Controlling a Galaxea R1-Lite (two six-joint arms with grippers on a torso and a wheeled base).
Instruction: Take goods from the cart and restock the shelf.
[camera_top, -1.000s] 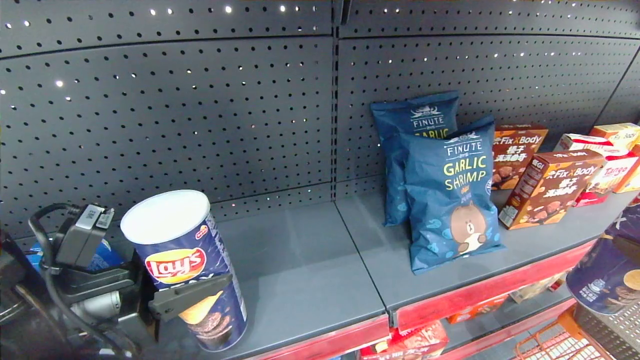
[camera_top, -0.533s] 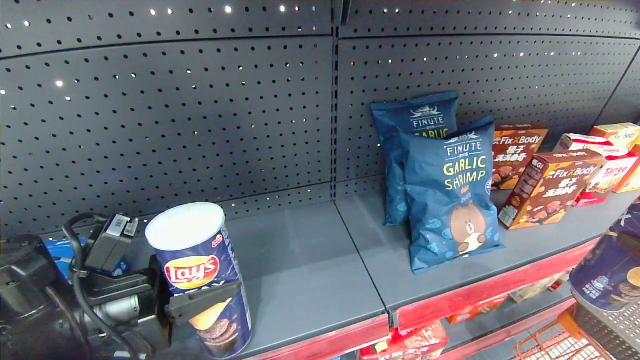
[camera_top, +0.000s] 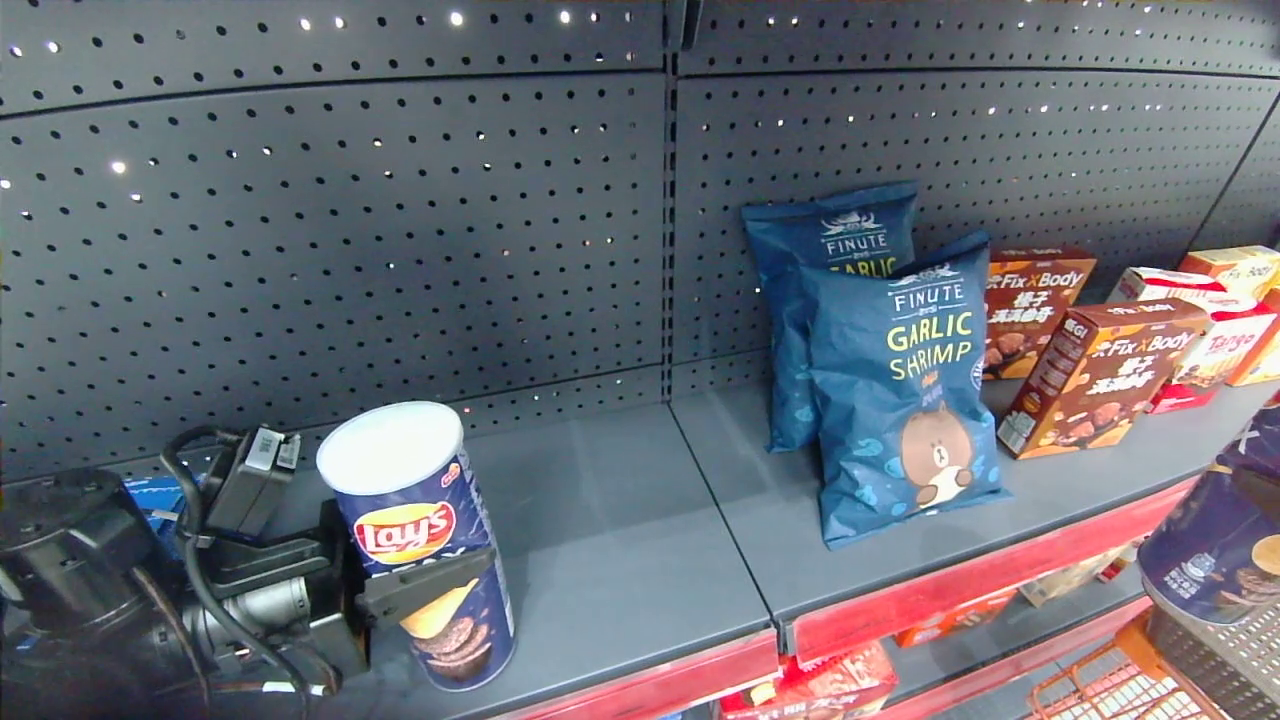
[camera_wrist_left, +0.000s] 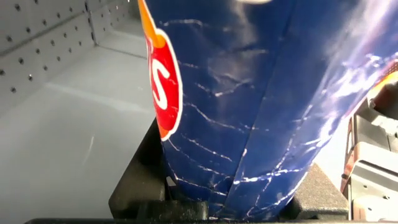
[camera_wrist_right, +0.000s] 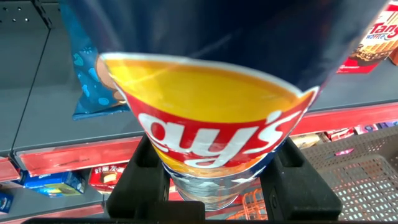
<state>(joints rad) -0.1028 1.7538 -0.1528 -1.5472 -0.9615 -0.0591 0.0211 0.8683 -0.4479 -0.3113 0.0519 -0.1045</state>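
The left pincer (camera_top: 420, 592) is closed around the lower half of a blue chips can (camera_top: 410, 500), one finger across the front of the can and the other behind it. The can is at about 7 o'clock in the head view, over the front part of the grey shelf (camera_top: 620, 540). It stands nearly upright, its white lid leaning a little toward 11 o'clock. I cannot tell if its base already touches the shelf board.

The right pincer (camera_wrist_right: 214, 193) grips a second can (camera_top: 1210, 550) at about 4 o'clock, above the orange cart (camera_top: 1130, 680), well apart from the first one.

The step in hand is, in my judgement, to set the left can down. To do it well, the can should first be made straight, then lowered until the whole base sits flat, and pushed somewhat toward 12 o'clock, in the direction of the pegboard wall (camera_top: 400, 250), because it is now near the red front edge and could tip off. The pincer should release only when the can carries its own weight, and withdraw toward 9 o'clock without brushing it. The blue snack bags (camera_top: 900, 400) at 3 o'clock of the can are well apart, so there is free place between.
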